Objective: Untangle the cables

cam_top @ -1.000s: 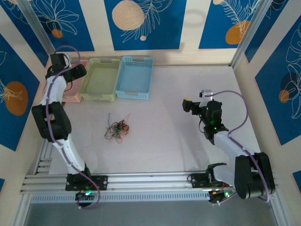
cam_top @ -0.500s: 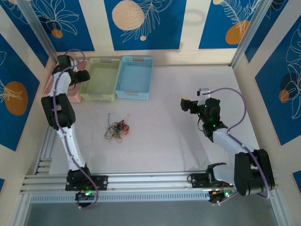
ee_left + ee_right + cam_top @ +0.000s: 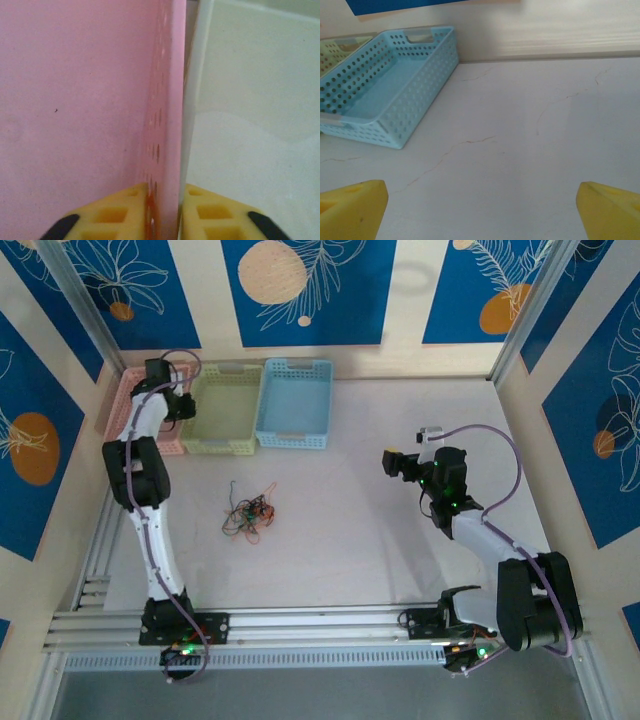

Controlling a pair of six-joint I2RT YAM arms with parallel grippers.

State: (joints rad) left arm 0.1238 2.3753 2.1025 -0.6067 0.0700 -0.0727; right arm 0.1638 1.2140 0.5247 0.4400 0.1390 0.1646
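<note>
Top view: one knot of cables (image 3: 250, 515), black, orange-red and some green, lies on the table (image 3: 350, 550) toward 9 o'clock from its middle, with nothing touching it. Three baskets stand in a row at 11 o'clock: a pink basket (image 3: 125, 410), a green basket (image 3: 228, 415) and a blue basket (image 3: 295, 405). Two arms are here. The left gripper (image 3: 178, 405) sits at the seam between pink and green, at 11 o'clock from the knot and well apart from it. The right gripper (image 3: 390, 462) hangs at 3 o'clock from the knot, far off.

Left wrist view: the left gripper (image 3: 164, 192) has its two yellow fingers (image 3: 117, 212) pressed from both sides on the pink basket's perforated wall (image 3: 161, 125). The green basket's edge (image 3: 192, 100) is pinched in beside it.

Right wrist view: the right gripper (image 3: 482, 210) has two yellow fingertips (image 3: 352, 207) spread wide at 7 and 5 o'clock, with bare table between them. The blue basket (image 3: 385, 85) lies at 10 o'clock, with a sliver of the green one (image 3: 340, 50) behind it.
</note>
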